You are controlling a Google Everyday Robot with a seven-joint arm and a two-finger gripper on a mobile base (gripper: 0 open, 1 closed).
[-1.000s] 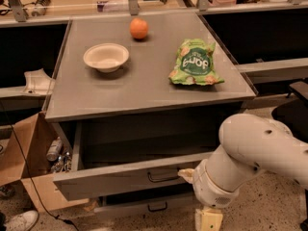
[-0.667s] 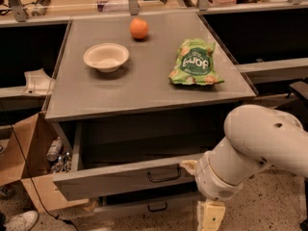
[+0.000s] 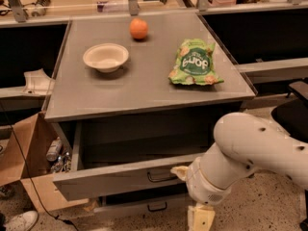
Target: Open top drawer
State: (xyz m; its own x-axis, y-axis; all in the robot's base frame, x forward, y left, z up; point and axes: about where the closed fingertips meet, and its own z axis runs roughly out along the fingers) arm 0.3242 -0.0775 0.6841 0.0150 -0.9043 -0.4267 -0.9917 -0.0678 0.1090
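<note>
The top drawer (image 3: 110,179) is a wide grey metal drawer under the grey table top (image 3: 144,85). It stands pulled out toward me, and its deep grey box is open to view. Its small dark loop handle (image 3: 161,175) sits at the centre of the front. My gripper (image 3: 180,171) shows as two cream tips, one below the wrist and one at the drawer front's upper edge, just right of the handle. The white wrist and arm (image 3: 240,158) hide the rest of it.
On the table top are a white bowl (image 3: 106,57), an orange (image 3: 138,29) and a green snack bag (image 3: 195,63). A lower drawer (image 3: 139,207) sits partly open below. A cardboard box (image 3: 26,162) with bottles stands at the left. A black chair (image 3: 291,109) is at the right.
My arm has shifted a little to the left. The top drawer stays pulled out about the same distance.
</note>
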